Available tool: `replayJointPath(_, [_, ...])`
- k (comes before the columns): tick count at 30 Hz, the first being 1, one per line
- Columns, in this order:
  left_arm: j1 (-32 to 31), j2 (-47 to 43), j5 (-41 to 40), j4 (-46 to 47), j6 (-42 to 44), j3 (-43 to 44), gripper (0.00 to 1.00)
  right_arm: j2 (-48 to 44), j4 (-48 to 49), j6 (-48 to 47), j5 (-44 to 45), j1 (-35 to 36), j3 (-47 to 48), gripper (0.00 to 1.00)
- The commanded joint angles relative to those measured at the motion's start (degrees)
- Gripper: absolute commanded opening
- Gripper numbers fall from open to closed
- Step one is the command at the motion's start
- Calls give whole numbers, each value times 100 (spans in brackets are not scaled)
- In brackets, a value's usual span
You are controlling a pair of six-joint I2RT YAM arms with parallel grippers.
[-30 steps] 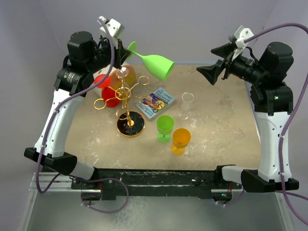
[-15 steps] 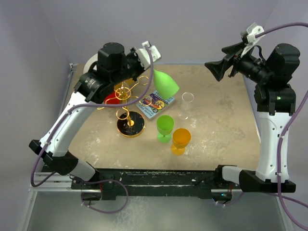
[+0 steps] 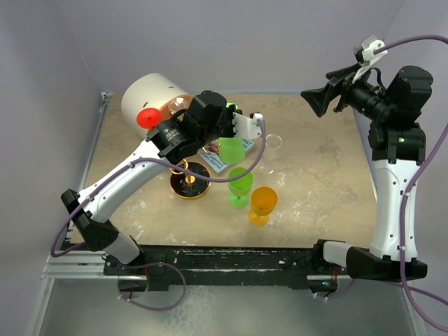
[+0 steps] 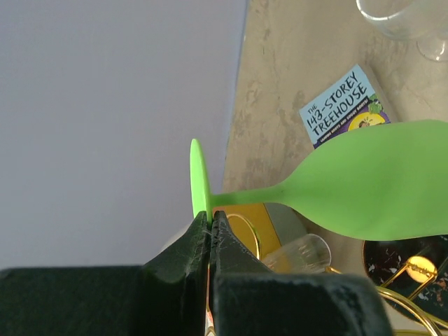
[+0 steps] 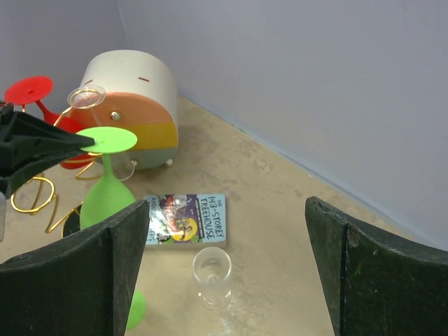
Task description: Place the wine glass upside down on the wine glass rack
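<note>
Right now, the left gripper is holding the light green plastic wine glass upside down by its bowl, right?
No. The left gripper holds the light green plastic wine glass upside down by its flat round foot, not its bowl; the left wrist view shows this.

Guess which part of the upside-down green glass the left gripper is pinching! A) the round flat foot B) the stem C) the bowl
A: the left gripper is shut on the edge of the green glass's round foot, as the left wrist view shows.
</note>
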Motion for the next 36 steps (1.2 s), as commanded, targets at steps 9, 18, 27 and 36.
replayJointPath(9, [-137,-228,-358,-160,707,-26,2,-204,548,252,-196,-213,-268,95])
replayJointPath(18, [-144,-322,-434,-311,795,-158,4,-289,629,329,-284,-328,-356,96])
replayJointPath(27, [-141,-450,-689,-327,897,-368,5,-315,706,391,-373,-382,-427,96])
replayJointPath(36, [-139,-535,-962,-350,996,-472,5,-365,782,437,-410,-499,-502,97])
